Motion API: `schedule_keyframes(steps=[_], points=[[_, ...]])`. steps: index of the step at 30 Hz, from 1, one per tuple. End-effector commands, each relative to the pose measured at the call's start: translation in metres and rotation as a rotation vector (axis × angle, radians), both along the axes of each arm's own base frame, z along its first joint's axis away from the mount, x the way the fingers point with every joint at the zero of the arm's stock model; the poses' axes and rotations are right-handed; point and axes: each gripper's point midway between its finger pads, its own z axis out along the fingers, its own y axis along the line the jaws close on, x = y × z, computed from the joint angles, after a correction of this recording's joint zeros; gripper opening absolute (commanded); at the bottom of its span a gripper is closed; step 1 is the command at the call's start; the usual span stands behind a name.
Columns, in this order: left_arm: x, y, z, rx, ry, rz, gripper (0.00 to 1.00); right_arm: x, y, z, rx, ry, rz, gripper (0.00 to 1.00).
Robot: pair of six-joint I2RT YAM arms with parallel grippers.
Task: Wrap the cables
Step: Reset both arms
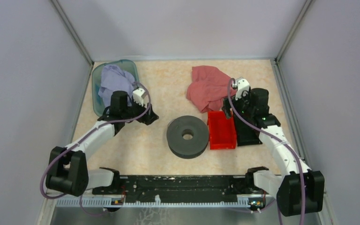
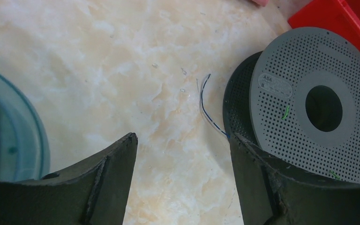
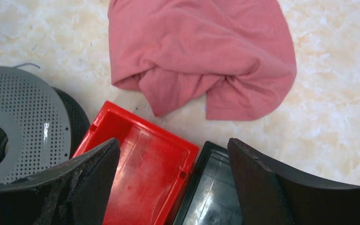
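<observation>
A short strand of thin dark cable (image 2: 205, 104) lies on the marble tabletop, running from the edge of the grey perforated spool (image 2: 309, 103) out to the left. My left gripper (image 2: 183, 140) hovers open just left of the spool (image 1: 187, 136), with only bare table between its fingers (image 2: 117, 164). The same bit of thin cable (image 3: 26, 64) shows above the spool's rim in the right wrist view. My right gripper (image 3: 173, 145) is open above the red bin (image 3: 145, 173) and black bin (image 3: 215, 197), holding nothing.
A pink cloth (image 1: 208, 86) lies behind the red bin (image 1: 221, 130) and black bin (image 1: 246, 133). A teal tub (image 1: 95, 89) with a purple cloth (image 1: 115, 79) sits at the back left, close to my left gripper (image 1: 147, 115). Walls close in on three sides.
</observation>
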Motion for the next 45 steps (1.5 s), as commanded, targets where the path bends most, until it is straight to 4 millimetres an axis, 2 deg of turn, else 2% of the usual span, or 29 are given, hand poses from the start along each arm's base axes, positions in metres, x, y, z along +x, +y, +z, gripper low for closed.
schedule_keyframes(steps=[1, 4, 10, 17, 27, 33, 45], points=[[-0.006, -0.012, -0.018, -0.054, 0.085, -0.042, 0.77, 0.004, -0.002, 0.016, -0.002, -0.101, -0.001, 0.86], [-0.005, -0.013, -0.024, -0.06, 0.097, -0.041, 0.77, 0.003, -0.003, 0.02, -0.001, -0.12, -0.004, 0.86], [-0.001, -0.009, -0.019, -0.048, 0.0, -0.031, 0.78, 0.001, -0.008, 0.024, -0.005, -0.152, -0.032, 0.89], [-0.003, -0.008, -0.018, -0.044, -0.013, -0.033, 0.76, -0.003, -0.007, 0.033, 0.002, -0.184, -0.027, 0.89], [-0.004, -0.03, -0.056, 0.003, 0.13, -0.077, 0.57, -0.004, -0.004, 0.025, 0.003, -0.156, -0.006, 0.92], [-0.005, -0.046, -0.08, 0.02, 0.229, -0.1, 0.56, -0.005, -0.003, 0.022, 0.002, -0.15, 0.001, 0.94], [-0.005, -0.072, -0.095, 0.053, 0.268, -0.152, 0.46, -0.005, -0.002, 0.017, -0.002, -0.138, 0.009, 0.97]])
